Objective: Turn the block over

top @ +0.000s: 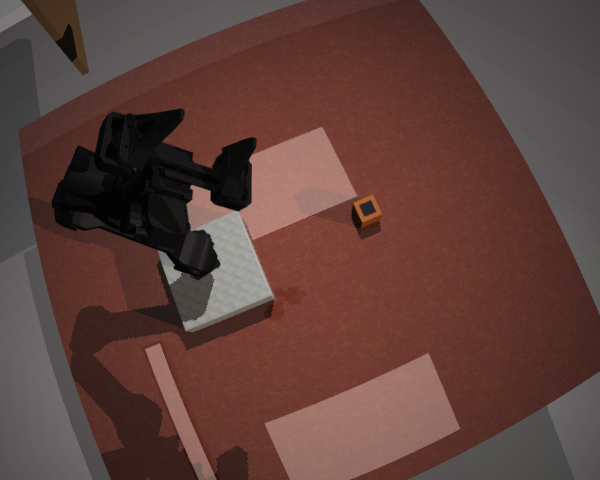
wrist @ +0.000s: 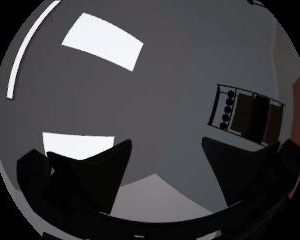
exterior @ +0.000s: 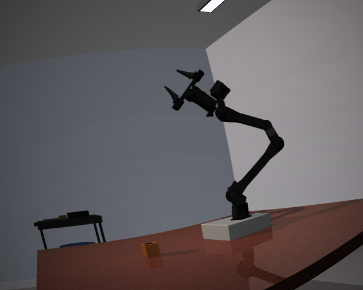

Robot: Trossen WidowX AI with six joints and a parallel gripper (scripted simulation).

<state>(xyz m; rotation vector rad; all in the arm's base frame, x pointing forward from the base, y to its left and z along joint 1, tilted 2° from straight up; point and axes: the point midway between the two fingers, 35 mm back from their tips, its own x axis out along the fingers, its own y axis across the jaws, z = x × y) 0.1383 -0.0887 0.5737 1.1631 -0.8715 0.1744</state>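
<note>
A small orange block (top: 374, 214) (exterior: 152, 250) rests on the reddish table (top: 445, 268) (exterior: 97, 268). Its dark square mark is on the top face, facing up, in the top and exterior views. My gripper (top: 218, 124) (exterior: 170, 78) (wrist: 167, 142) is open and empty, raised high above the table and pointing upward and away from the arm's base. It is well apart from the block. The block does not show in the wrist view, which shows the two dark fingers spread, with ceiling and walls beyond them.
The arm stands on a pale rectangular base (top: 238, 268) (exterior: 214, 231), well to one side of the block. A dark side table (exterior: 69, 223) stands beyond the table edge. A shelf unit (wrist: 247, 115) shows in the wrist view. Pale light patches lie on the table top.
</note>
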